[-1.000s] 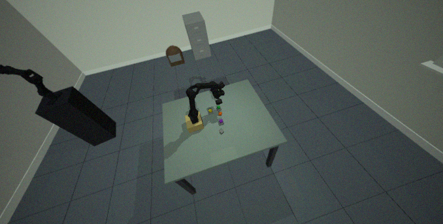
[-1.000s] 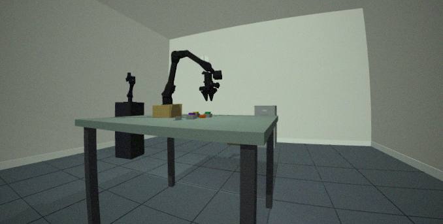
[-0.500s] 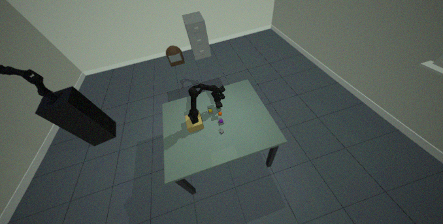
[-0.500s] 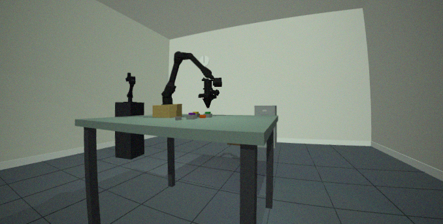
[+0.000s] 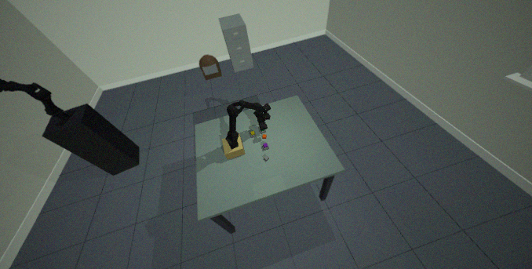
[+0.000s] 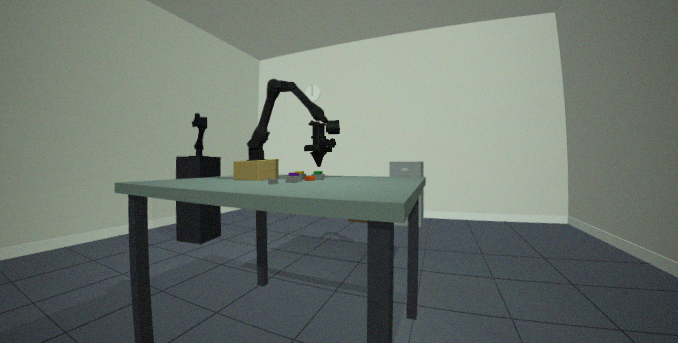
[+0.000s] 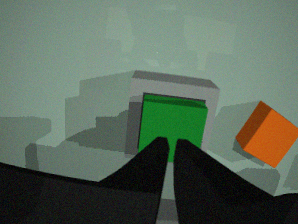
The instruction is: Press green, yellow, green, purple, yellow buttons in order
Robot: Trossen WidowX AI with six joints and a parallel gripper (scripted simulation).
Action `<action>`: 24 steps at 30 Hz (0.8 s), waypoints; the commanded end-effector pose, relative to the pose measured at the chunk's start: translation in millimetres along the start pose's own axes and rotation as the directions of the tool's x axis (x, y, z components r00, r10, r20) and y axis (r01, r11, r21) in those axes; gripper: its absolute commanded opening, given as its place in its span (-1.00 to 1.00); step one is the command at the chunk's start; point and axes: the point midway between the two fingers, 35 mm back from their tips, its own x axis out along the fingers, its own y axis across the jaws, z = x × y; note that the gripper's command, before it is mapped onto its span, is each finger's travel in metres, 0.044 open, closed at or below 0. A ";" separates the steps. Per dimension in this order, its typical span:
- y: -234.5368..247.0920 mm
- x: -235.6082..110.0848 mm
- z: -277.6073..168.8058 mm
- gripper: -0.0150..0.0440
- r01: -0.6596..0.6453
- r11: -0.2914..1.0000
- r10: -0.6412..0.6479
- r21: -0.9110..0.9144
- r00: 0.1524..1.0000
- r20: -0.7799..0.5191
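Note:
The green button (image 7: 173, 121) (image 6: 318, 173) sits on a grey base on the table (image 5: 275, 189) (image 6: 310, 196). My gripper (image 7: 169, 148) (image 5: 263, 127) (image 6: 318, 163) is shut with nothing between the fingers. It points straight down and hangs a short way above the green button, which it hides in the top view. The yellow button (image 5: 253, 132) (image 6: 300, 172) is just toward the arm's base. The purple button (image 5: 265, 146) (image 6: 293, 174) lies farther along the row.
An orange block (image 7: 269, 135) (image 5: 264, 136) (image 6: 310, 178) lies close beside the green button. A small grey block (image 5: 266, 158) (image 6: 273, 181) lies past the purple button. The arm stands on a wooden box (image 5: 233, 147) (image 6: 255, 169).

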 end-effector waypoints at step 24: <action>-2.3 29.9 -3.5 -0.42 0.009 1.000 -0.009 0.002 1.000 -0.009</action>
